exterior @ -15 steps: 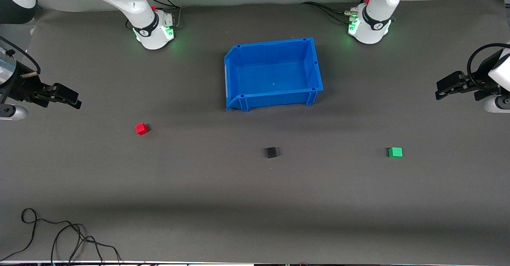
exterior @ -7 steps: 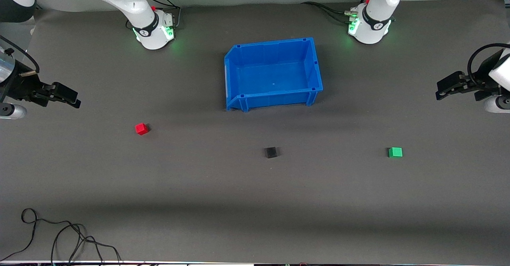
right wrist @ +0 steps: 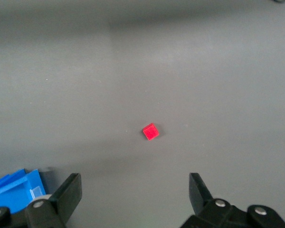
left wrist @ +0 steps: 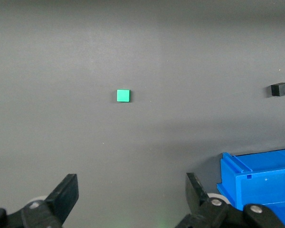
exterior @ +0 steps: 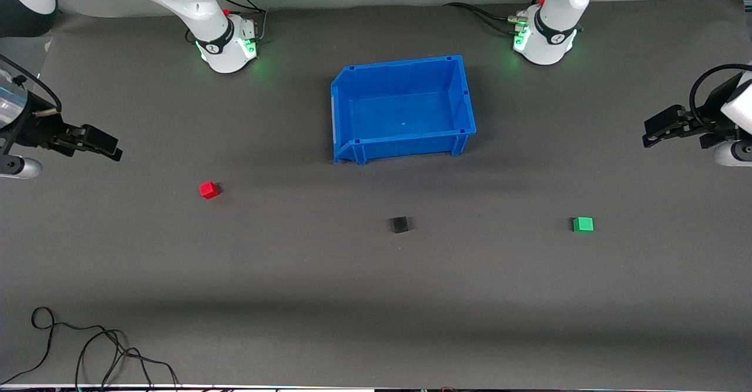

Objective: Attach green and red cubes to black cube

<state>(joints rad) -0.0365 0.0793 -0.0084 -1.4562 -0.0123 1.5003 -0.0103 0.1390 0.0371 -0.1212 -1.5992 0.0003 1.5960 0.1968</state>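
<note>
Both arms wait at the desk's ends, left hand and right hand spread wide, grasping nothing.

Dark grey mat covered whole table, matte, faintly creased. Broad soft shadow band crossed mat near front camera. Green glow fell on mat in 2 spots along top of front view. Loose black cable lay coiled at mat's near corner, right arm's end.
</note>
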